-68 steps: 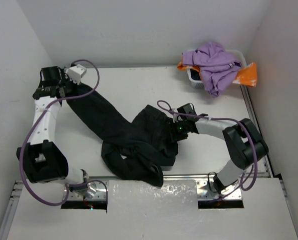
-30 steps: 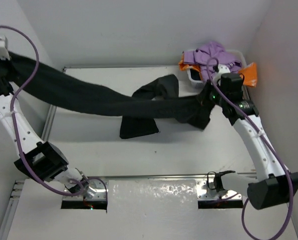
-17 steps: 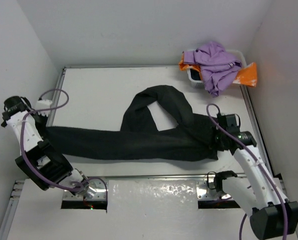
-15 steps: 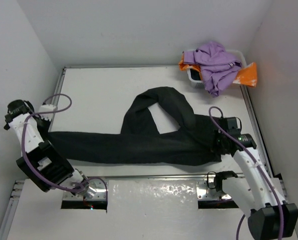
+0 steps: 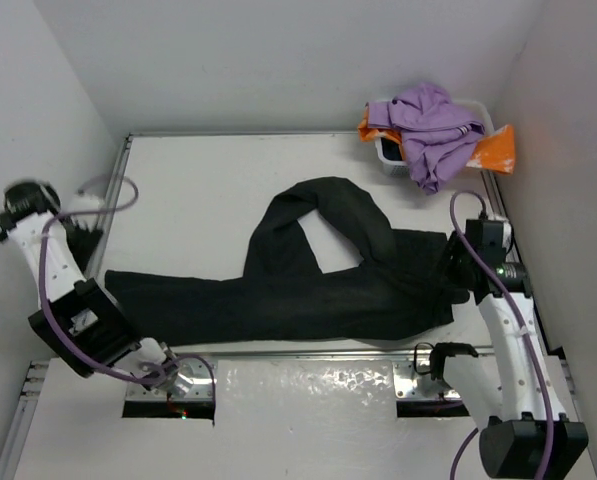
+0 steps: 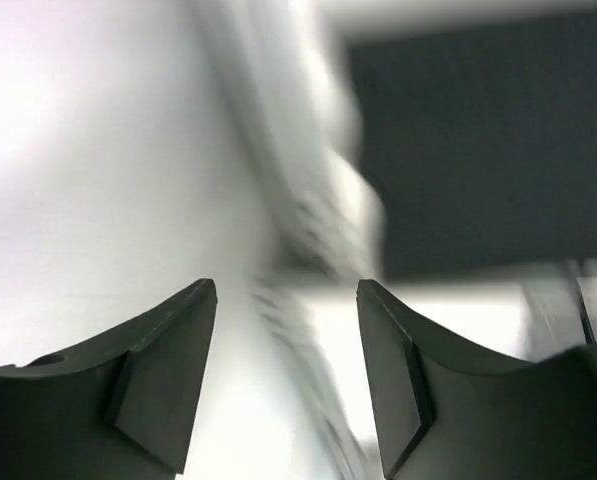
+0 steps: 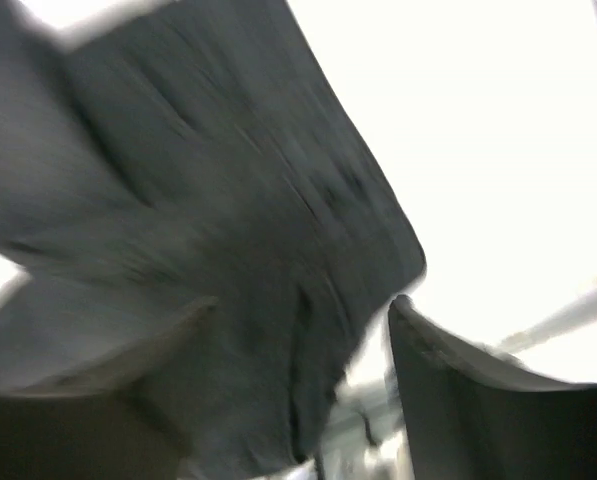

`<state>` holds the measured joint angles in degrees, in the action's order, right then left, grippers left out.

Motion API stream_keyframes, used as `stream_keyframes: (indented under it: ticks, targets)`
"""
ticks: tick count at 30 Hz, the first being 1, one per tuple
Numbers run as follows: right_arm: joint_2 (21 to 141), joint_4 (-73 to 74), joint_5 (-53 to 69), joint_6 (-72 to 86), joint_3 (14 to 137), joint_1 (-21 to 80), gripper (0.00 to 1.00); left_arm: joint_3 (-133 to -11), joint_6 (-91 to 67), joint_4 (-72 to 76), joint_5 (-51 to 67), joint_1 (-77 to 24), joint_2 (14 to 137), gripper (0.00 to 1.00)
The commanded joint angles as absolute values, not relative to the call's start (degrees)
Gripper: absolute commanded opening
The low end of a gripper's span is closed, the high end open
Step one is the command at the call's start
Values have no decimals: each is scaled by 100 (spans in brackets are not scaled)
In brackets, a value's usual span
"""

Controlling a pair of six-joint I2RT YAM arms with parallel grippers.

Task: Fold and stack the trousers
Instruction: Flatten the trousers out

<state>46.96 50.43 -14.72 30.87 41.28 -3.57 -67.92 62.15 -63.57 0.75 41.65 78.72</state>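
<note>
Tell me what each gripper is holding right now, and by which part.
Nothing. The left gripper and right gripper both stand open; the trousers lie loose.

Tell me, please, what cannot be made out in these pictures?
Left wrist view: motion blur smears everything beyond the left gripper; only a dark patch of the trousers can be read.
Right wrist view: blur hides whether the right gripper touches the trousers.
Top view: the purple garment covers the basket, hiding its contents; the left gripper is smeared there too.
</note>
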Motion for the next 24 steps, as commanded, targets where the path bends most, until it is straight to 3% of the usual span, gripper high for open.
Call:
stream_keyframes:
  ticks: [1, 3, 5, 10, 14, 17, 24]
  targets:
    - [5069, 3772, -934, 2157, 4850, -352, 56, -8523, 4925, -5986, 1117, 2880, 8040, 57]
    - [5824, 3735, -650, 2127, 5255, -360, 36, -8692, 4084, -5837, 783, 1302, 8287, 56]
    - [6543, 3587, -555, 1978, 5501, -360, 34, -8675, 3589, -5478, 1515, 697, 8735, 60]
    - [7522, 2807, -404, 1960, 5459, -404, 50, -8868, 2303, -5106, 2424, -191, 9877, 84]
    - [8286, 2058, -168, 2153, 5387, -579, 63, -8737, 2136, -4870, 2496, -974, 10335, 87]
    - [9016, 1951, -26, 2267, 5615, -729, 65, -8465, 2144, -4808, 2278, -1633, 10625, 89]
    - [9887, 2056, -570, 1811, 6143, -765, 70, -7507, 1943, -4413, 1600, -1933, 11073, 89]
